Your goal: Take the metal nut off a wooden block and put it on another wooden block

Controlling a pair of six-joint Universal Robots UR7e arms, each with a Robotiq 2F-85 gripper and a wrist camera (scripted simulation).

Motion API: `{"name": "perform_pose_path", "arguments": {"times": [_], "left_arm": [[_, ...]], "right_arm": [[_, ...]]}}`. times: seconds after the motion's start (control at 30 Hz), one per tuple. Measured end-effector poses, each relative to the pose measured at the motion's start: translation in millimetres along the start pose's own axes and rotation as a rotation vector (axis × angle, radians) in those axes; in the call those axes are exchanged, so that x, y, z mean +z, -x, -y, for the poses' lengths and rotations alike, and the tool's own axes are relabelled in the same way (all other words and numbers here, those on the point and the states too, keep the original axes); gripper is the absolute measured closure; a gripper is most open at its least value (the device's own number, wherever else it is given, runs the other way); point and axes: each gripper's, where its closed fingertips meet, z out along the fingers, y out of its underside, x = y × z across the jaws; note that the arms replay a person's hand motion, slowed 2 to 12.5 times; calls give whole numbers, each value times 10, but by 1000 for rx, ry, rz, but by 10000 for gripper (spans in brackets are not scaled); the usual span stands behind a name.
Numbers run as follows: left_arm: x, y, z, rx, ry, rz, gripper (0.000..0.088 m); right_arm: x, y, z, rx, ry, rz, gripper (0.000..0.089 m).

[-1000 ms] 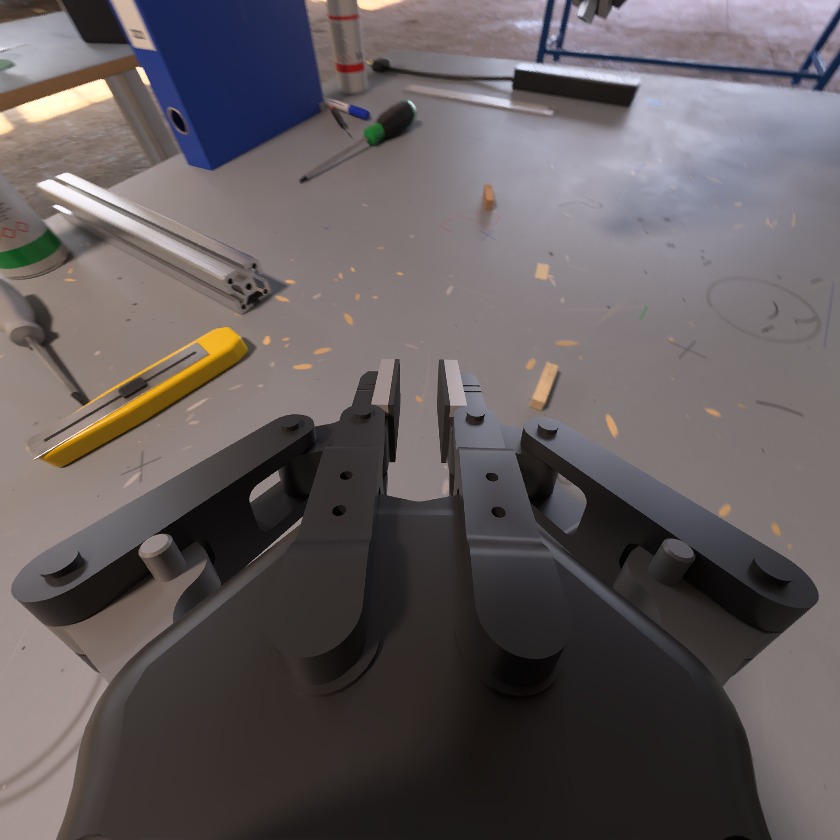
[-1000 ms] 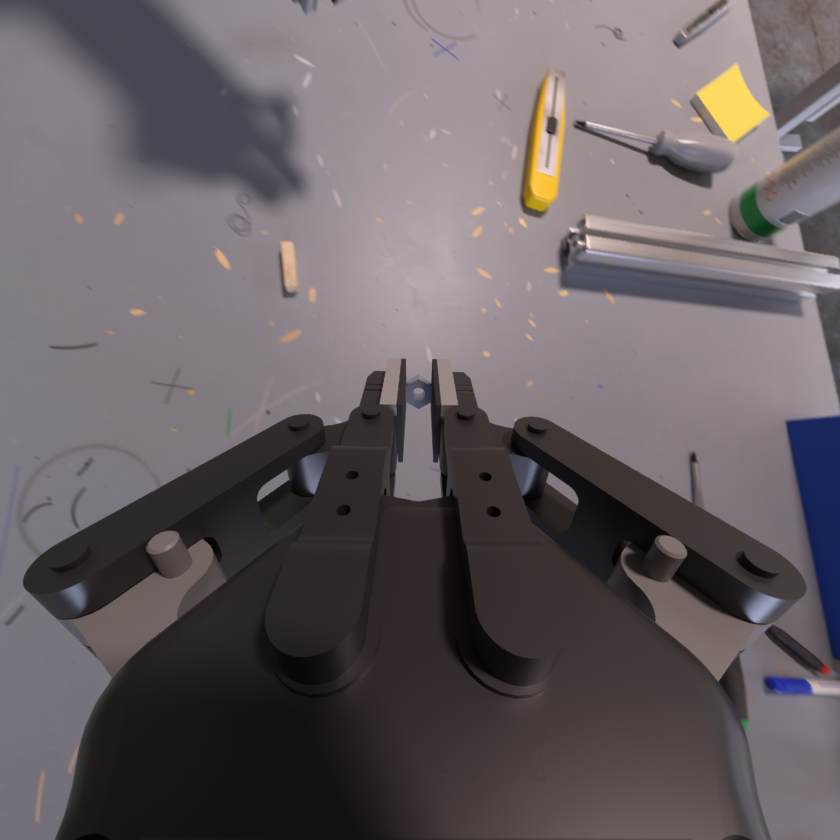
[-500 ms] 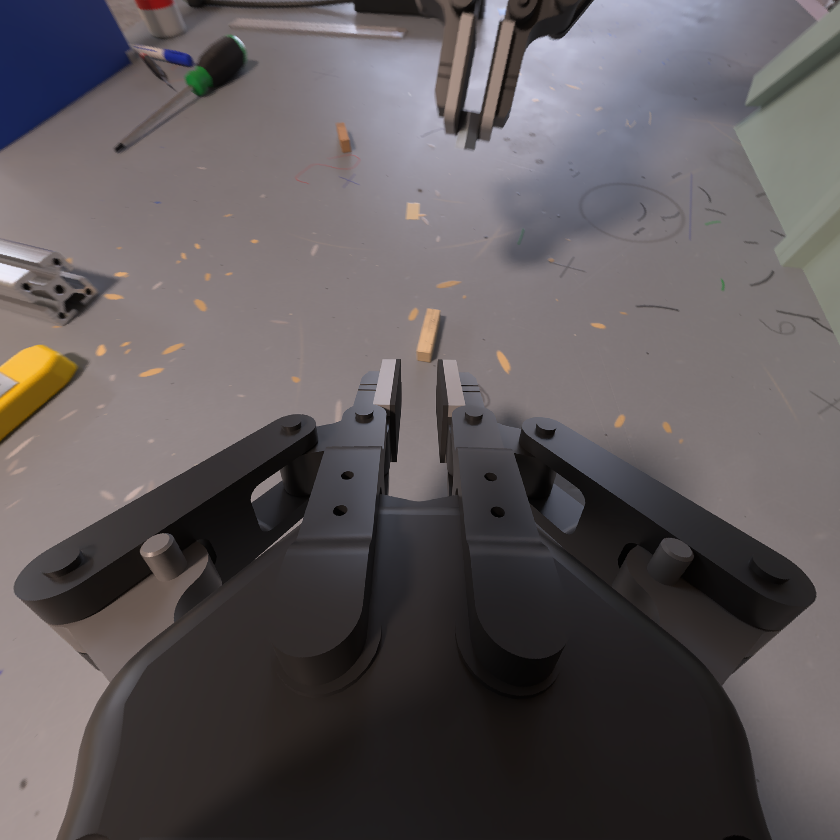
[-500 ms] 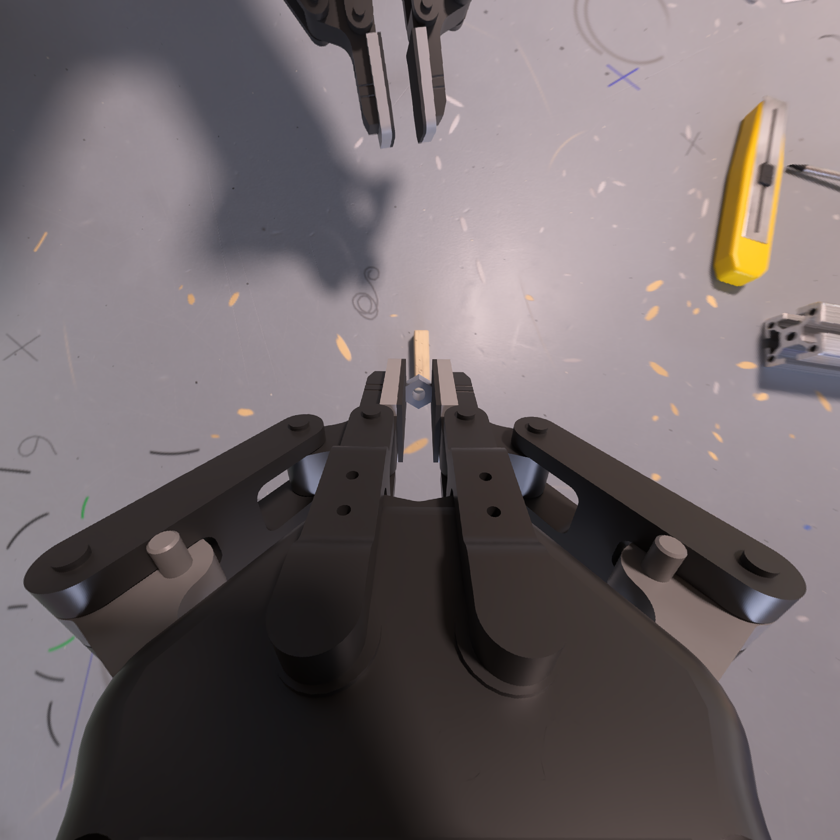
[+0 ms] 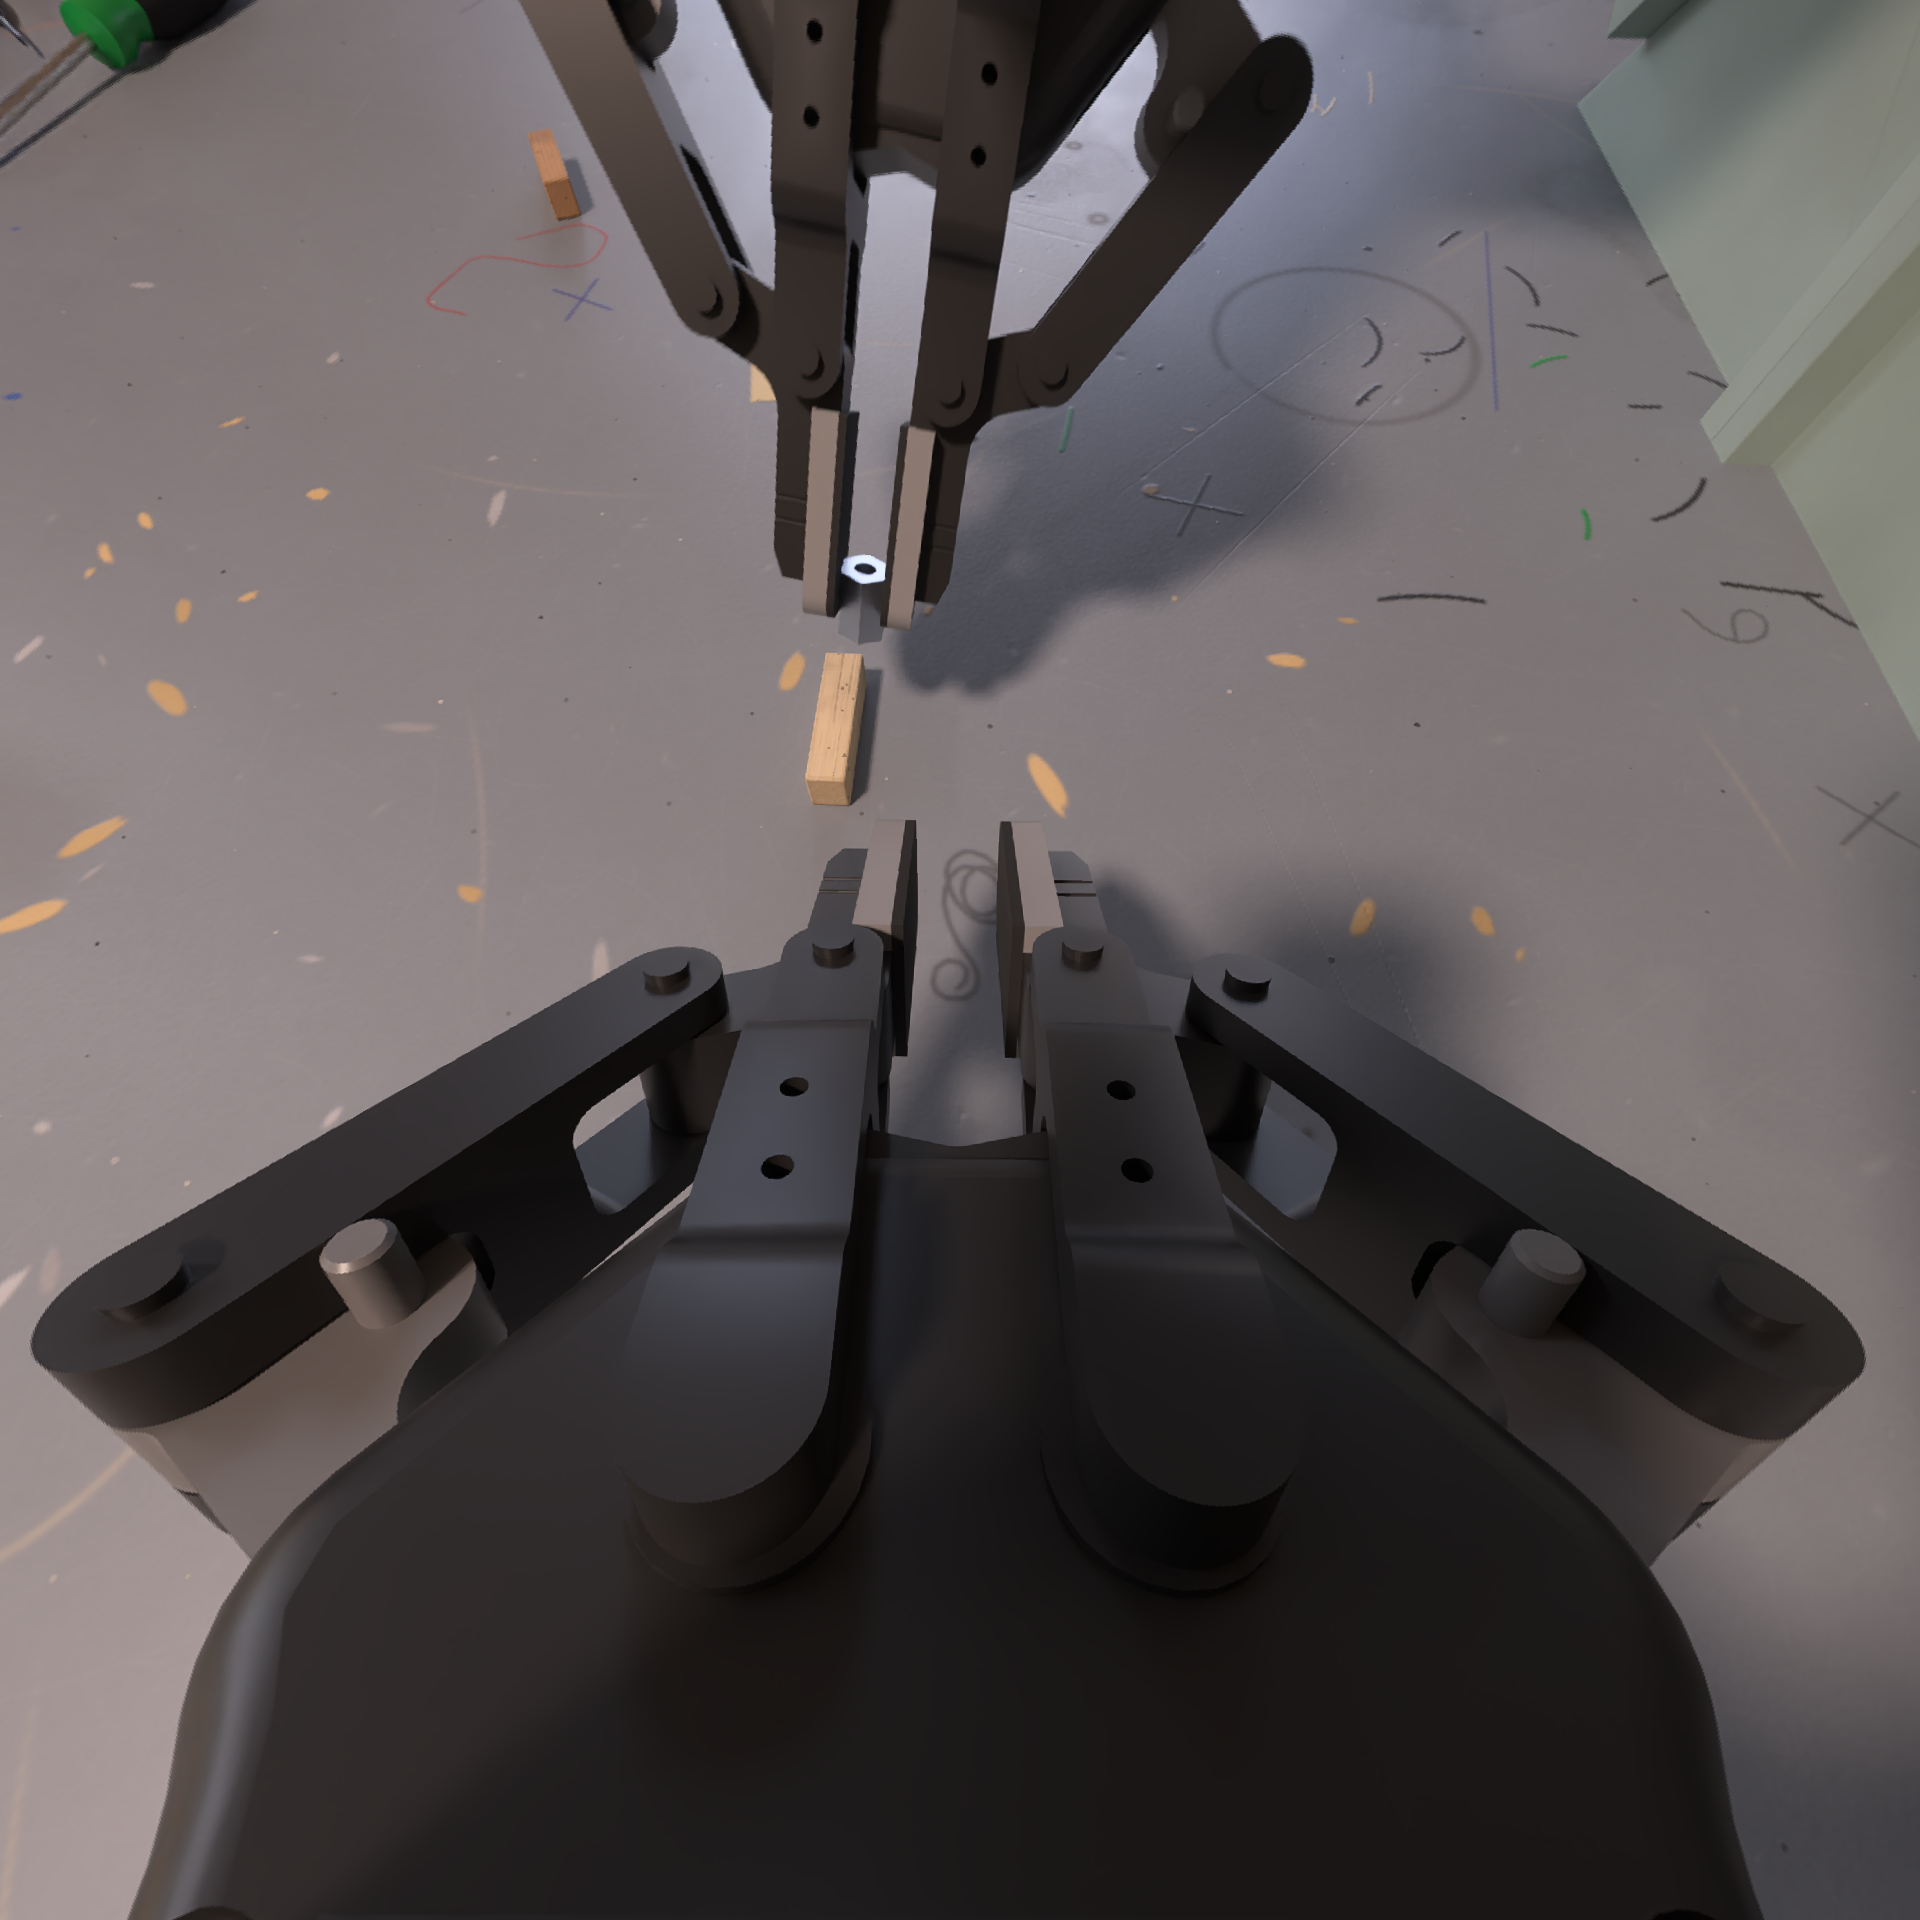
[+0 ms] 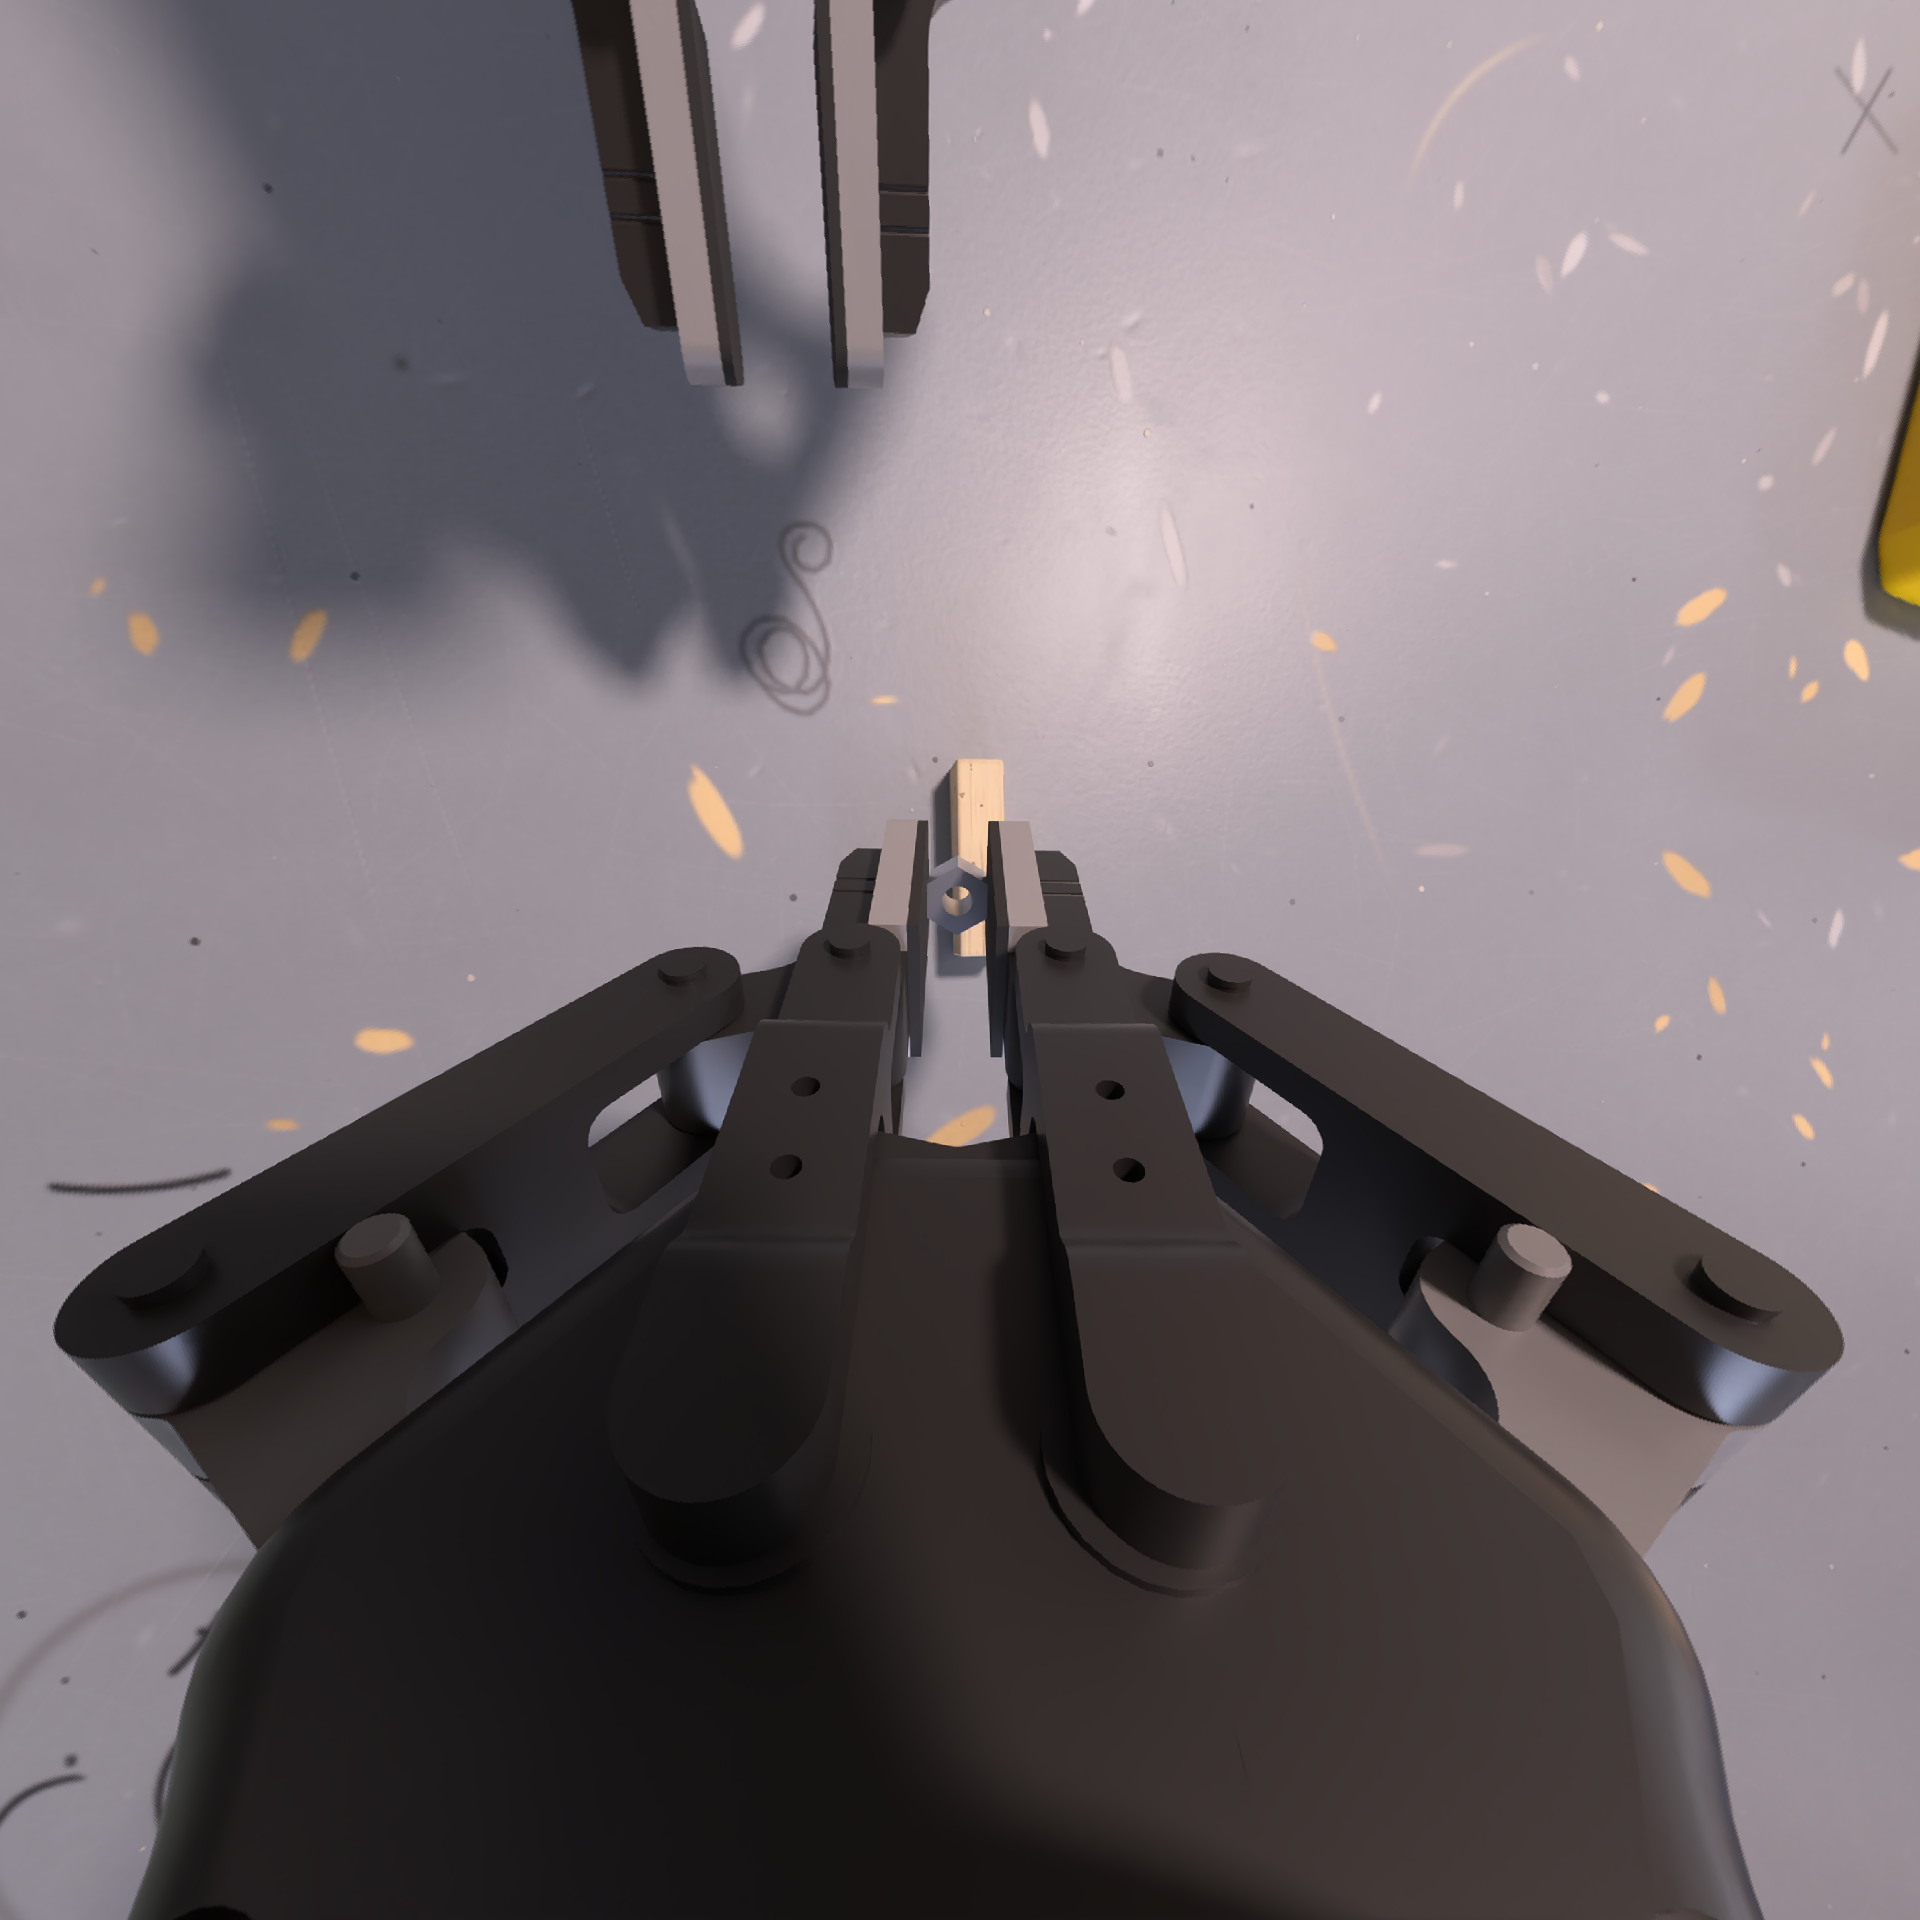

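Note:
My right gripper (image 6: 956, 873) is shut on a small metal hex nut (image 6: 954, 902) and holds it just above a light wooden block (image 6: 977, 805) lying on the grey table. In the left wrist view the right gripper (image 5: 860, 613) hangs fingers down with the nut (image 5: 862, 568) between its pads, over the far end of that block (image 5: 834, 727). My left gripper (image 5: 956, 862) is empty, its jaws a narrow gap apart, just short of the block's near end. It also shows at the top of the right wrist view (image 6: 779, 364). A second, darker wooden block (image 5: 554, 174) lies far left.
A green-handled screwdriver (image 5: 104, 16) lies at the far left corner. A pale green cabinet (image 5: 1766, 208) stands along the right. A yellow utility knife (image 6: 1901, 520) lies at the right edge of the right wrist view. Wood chips and pen marks cover the table.
The right gripper carried the nut toward the light block and lowered over it. The left gripper swung right toward the same block. The two grippers now face each other closely.

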Motion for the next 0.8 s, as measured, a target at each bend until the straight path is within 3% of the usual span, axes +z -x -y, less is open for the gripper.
{"name": "perform_pose_path", "arguments": {"times": [0.8], "left_arm": [[130,11,-30,-23,-31,-29,735]], "right_arm": [[154,-59,-1,-46,62,13,793]]}}
